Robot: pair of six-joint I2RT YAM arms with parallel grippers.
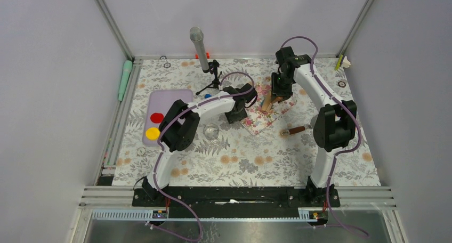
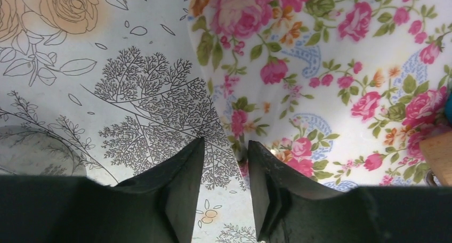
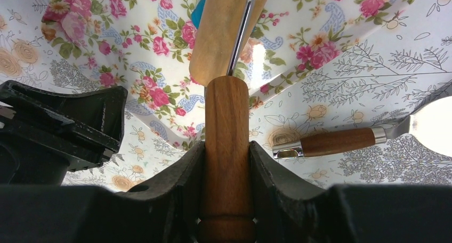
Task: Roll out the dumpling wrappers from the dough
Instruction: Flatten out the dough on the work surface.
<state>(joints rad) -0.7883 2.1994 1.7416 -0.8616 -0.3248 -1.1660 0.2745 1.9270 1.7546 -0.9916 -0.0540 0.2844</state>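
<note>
We clench the right tool (image 3: pixel 226 147) on the roller (image 3: pixel 226 115) so its drum (image 3: pixel 221 35) bears on the dough (image 3: pixel 197 16); the left tool (image 2: pixel 226 144), released, seemingly pins the mat (image 2: pixel 330 83).

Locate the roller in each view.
Top external: roller at centre, on the pink mat, under the right pincer.
Left wrist: a wooden corner at the right edge, probably it.
Right wrist: centre, handle clamped.
Shared landmark: pink mat.
</note>
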